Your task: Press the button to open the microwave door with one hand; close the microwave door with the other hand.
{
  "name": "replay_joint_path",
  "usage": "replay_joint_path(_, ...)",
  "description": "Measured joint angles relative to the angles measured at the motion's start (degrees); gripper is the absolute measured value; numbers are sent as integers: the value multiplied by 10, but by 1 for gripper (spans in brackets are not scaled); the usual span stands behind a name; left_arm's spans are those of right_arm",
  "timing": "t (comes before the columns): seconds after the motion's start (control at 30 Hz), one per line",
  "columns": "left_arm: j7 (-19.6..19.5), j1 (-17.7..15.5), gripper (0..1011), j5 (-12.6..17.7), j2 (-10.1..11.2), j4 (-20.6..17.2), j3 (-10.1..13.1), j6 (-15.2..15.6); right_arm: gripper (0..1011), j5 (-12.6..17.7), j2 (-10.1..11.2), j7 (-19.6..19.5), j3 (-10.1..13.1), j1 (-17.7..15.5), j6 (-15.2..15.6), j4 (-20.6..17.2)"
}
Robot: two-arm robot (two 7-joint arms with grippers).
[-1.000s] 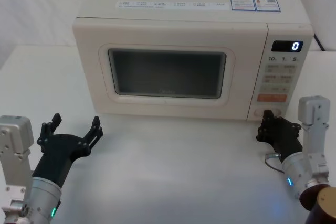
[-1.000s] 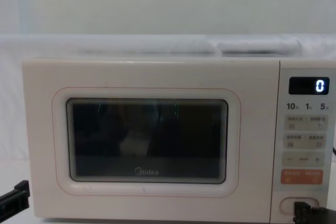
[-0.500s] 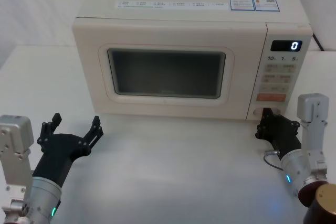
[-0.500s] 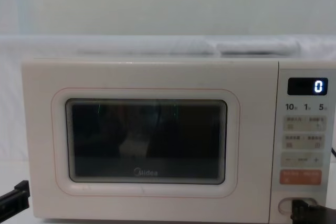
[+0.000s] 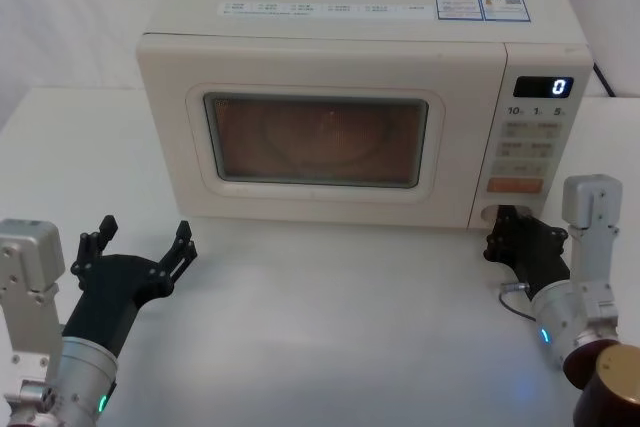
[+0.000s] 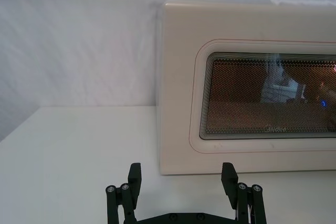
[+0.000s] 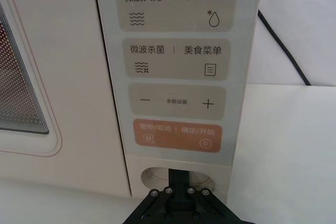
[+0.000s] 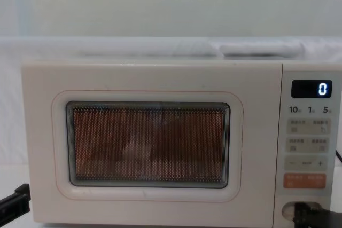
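Now button [image 7: 157,173] at panel's foot, mostly hidden by right gripper [image 7: 179,181] pressing it, fingers together, empty | microwave door [image 5: 310,137] flush with microwave [image 5: 350,37]; window lit orange | left gripper [image 5: 140,247] spread wide, empty, apart.

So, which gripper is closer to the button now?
Right. The right gripper presses against the button at the panel's bottom; the left gripper hovers open, far off before the microwave door's left end.
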Motion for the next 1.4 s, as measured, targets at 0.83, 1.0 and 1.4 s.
replay_joint_path(0.83,0,0,1001,0,0,0,0,0,0,6,5,5,0,-33,2,-42)
replay_joint_path(1.0,0,0,1001,0,0,0,0,0,0,11,8,10,0,-52,3,-65)
replay_joint_path(1.4,0,0,1001,0,0,0,0,0,0,45,36,51,-5,-112,-20,-126)
